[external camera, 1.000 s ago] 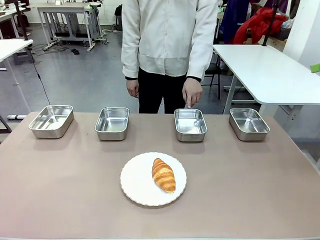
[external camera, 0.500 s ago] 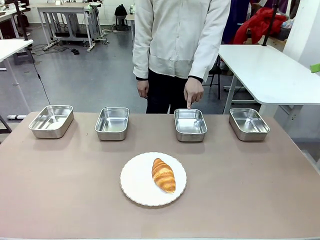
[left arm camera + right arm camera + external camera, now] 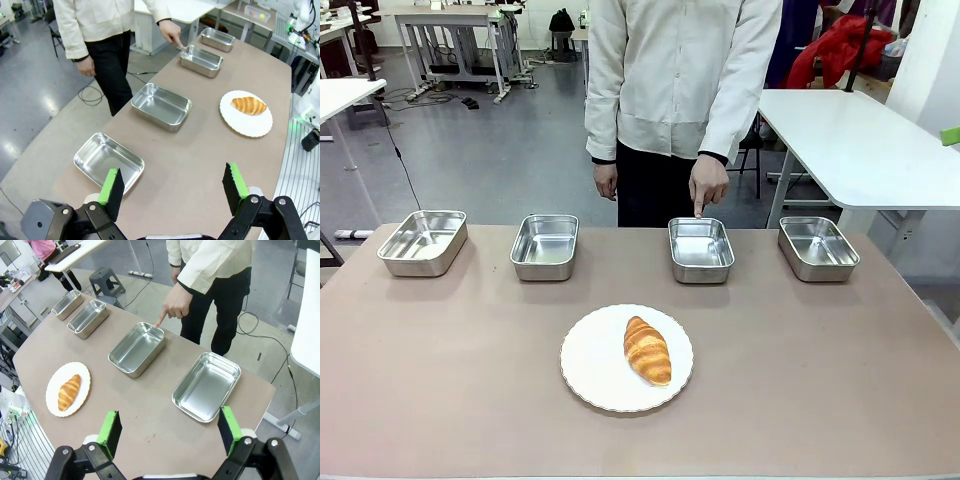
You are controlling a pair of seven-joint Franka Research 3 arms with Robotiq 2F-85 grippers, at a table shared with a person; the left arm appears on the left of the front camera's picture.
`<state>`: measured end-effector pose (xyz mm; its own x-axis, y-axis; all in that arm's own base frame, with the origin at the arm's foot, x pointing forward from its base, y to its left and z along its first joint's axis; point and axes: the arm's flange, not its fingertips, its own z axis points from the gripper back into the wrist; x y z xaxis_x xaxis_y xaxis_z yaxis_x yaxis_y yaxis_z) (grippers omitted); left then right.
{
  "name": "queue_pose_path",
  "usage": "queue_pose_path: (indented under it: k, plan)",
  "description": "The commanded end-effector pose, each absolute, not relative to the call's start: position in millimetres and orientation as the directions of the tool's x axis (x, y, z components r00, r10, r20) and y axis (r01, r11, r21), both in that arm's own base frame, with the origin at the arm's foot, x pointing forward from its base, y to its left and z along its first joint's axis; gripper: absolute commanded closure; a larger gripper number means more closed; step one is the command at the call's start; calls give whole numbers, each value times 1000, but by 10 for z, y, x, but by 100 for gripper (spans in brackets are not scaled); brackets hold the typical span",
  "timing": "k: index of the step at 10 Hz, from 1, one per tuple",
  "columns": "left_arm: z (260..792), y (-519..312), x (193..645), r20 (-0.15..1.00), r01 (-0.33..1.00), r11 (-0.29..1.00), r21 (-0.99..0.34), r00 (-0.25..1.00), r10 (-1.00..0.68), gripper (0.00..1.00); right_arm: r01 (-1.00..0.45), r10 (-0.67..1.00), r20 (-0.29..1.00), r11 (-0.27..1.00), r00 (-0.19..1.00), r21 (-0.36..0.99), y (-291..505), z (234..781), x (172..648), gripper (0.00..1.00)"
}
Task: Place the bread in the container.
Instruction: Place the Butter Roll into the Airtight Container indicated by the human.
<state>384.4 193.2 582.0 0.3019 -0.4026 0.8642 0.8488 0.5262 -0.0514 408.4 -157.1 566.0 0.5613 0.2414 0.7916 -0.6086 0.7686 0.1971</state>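
Croissant, front view: the croissant (image 3: 647,350) lies on a round white scalloped plate (image 3: 590,372), right of the plate's centre, on the near middle of the table (image 3: 440,380).
Pans, front view: four identical steel pans stand in a row at the far edge. The person's hand (image 3: 707,185) points one finger at the far rim of the pointed-at pan (image 3: 701,276), third from the left.
Left wrist view: the left gripper (image 3: 172,185) is spread and empty, above the table's left end.
Right wrist view: the right gripper (image 3: 168,425) is spread and empty. The end pan (image 3: 183,399) lies nearest it, with the pointed-at pan next beyond.
Risk, wrong pan: the pans look alike, so the nearest one may be chosen.
Risk, grasp: the tapered, glossy crust may slip or crush, and a finger catching the plate rim would shift it.
Risk, person: the hand at the rim may be struck.
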Motion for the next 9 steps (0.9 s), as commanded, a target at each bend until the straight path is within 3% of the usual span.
queue_pose_path:
  k: [1,4,7,9]
  plan:
    - [5837,1930,3837,873,854,517,-47,287,-395,0,-617,235,804,762,547,196,-1574,5664,4099,0]
    - [5837,1930,3837,873,854,517,-47,287,-395,0,-594,256,779,784,573,179,-1329,5710,4097,0]
    - [5837,1930,3837,873,854,517,-47,287,-395,0,-587,327,718,797,614,139,-250,5814,4030,0]
    - [5837,1930,3837,873,854,517,-47,287,-395,0,-505,316,645,854,696,125,502,5749,3887,0]
